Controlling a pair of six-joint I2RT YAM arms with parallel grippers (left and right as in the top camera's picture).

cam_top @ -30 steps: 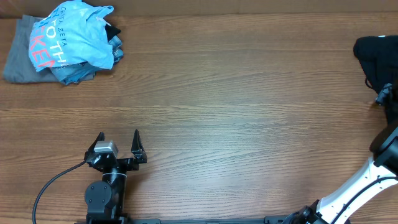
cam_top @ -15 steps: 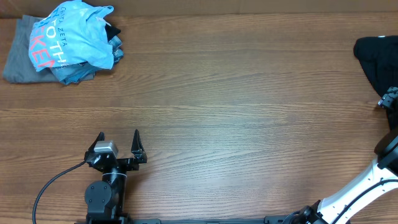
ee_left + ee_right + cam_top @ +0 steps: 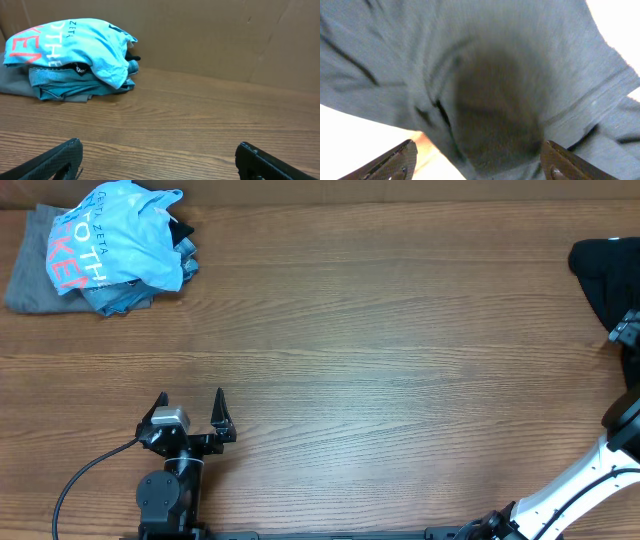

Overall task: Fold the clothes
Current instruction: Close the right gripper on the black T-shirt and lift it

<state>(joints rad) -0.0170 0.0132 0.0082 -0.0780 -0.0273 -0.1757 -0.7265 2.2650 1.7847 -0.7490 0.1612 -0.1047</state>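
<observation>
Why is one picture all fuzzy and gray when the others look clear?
Right wrist view: the camera sits very close to the black T-shirt, so it blurs and looks washed-out gray, with white glare at the corners. Overhead and left wrist views: sharp, evenly lit.

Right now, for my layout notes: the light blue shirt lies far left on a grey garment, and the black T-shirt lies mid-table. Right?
No. The overhead view shows the black T-shirt at the far right, not mid-table. The light blue shirt does lie far left on the grey garment.
</observation>
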